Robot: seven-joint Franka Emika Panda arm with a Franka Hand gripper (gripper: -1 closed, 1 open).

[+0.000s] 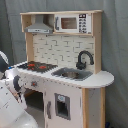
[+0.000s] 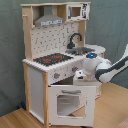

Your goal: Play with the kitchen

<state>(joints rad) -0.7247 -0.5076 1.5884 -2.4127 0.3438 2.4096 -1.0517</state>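
Note:
The kitchen (image 1: 65, 55) is a white and light-wood toy with a black hob (image 1: 37, 66) with red rings, a black faucet (image 1: 84, 59), a sink (image 1: 72, 74), a grey hood (image 1: 40, 25) and a microwave shelf (image 1: 72, 22). In the second exterior view the windowed oven door (image 2: 67, 102) under the hob (image 2: 52, 59) hangs tilted outward, partly open. My gripper (image 2: 79, 76) is at the door's top edge, with the white arm (image 2: 112, 67) coming in from the second exterior view's right. In the first exterior view the gripper (image 1: 18, 83) sits low at the left, beside the kitchen's front.
A grey curtain (image 1: 115, 40) hangs behind the kitchen. The kitchen stands on a wooden floor (image 2: 112, 110). A small windowed cupboard door (image 1: 62, 106) below the sink is closed. The arm's white body (image 1: 10, 107) fills the first exterior view's lower left corner.

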